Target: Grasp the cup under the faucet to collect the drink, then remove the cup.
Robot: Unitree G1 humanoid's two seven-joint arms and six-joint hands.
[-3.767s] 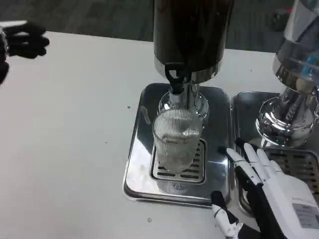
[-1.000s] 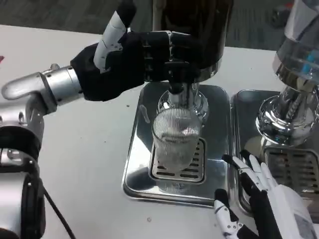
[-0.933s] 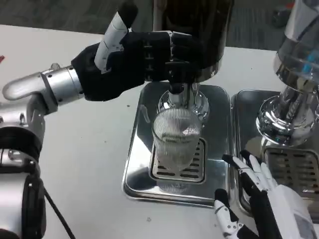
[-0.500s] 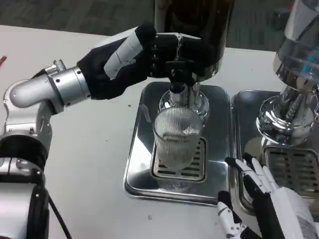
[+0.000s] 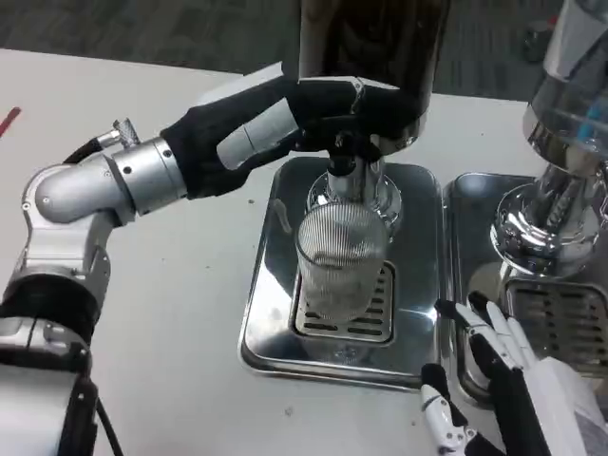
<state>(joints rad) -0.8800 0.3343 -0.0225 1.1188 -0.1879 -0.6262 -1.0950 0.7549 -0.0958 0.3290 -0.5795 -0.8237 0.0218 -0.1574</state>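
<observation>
With the ribbed clear glass cup (image 5: 342, 258) standing unheld on the steel drip tray (image 5: 271, 323) under the black faucet lever (image 5: 344, 142), which the left hand (image 5: 285, 119) wraps, while the right hand (image 5: 518, 389) waits fingers spread beside the tray, a hard pull risks overflow.

The cup (image 5: 342, 263) is standing on the drip tray (image 5: 275, 313), under the faucet (image 5: 342, 157); the left hand (image 5: 285, 119) is reaching the faucet from nine o'clock; the right hand (image 5: 513, 389) is lying at four o'clock.
</observation>
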